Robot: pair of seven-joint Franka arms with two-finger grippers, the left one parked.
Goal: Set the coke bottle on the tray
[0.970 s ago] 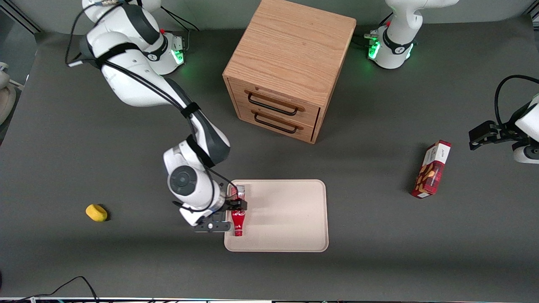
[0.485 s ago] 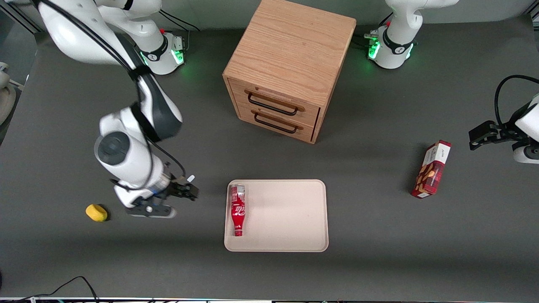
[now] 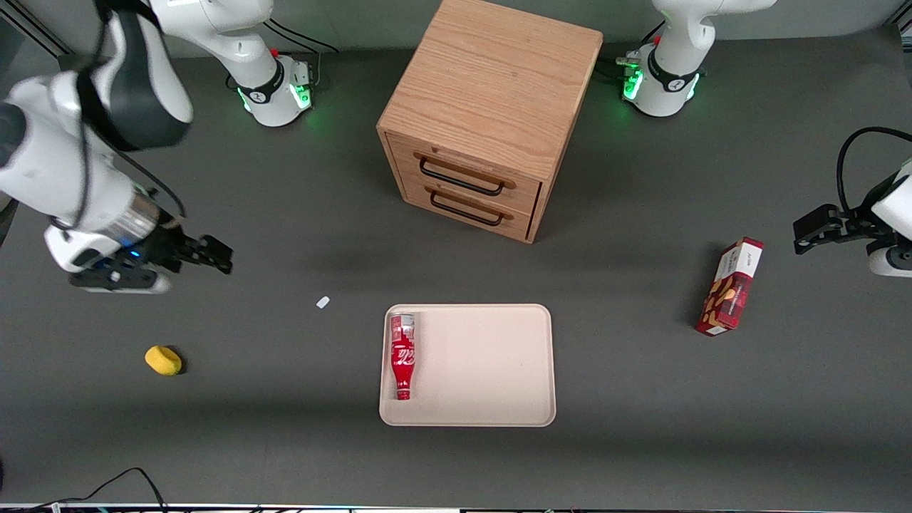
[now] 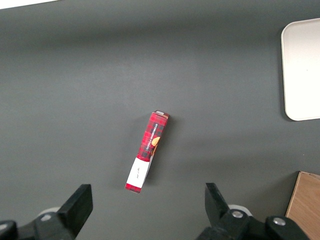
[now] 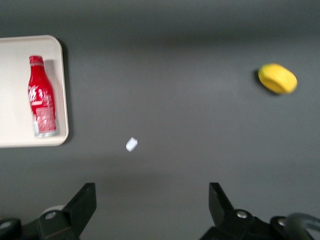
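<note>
The red coke bottle (image 3: 402, 355) lies flat inside the beige tray (image 3: 484, 370), along the rim nearest my gripper (image 3: 214, 254), cap toward the desk's front edge.

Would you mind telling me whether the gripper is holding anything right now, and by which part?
Nothing is held. The gripper hangs open and empty above the table, toward the working arm's end, while the coke bottle lies on its side on the tray.

coke bottle (image 5: 42, 96) lying on tray (image 5: 15, 130); gripper (image 5: 152, 202) spread
</note>
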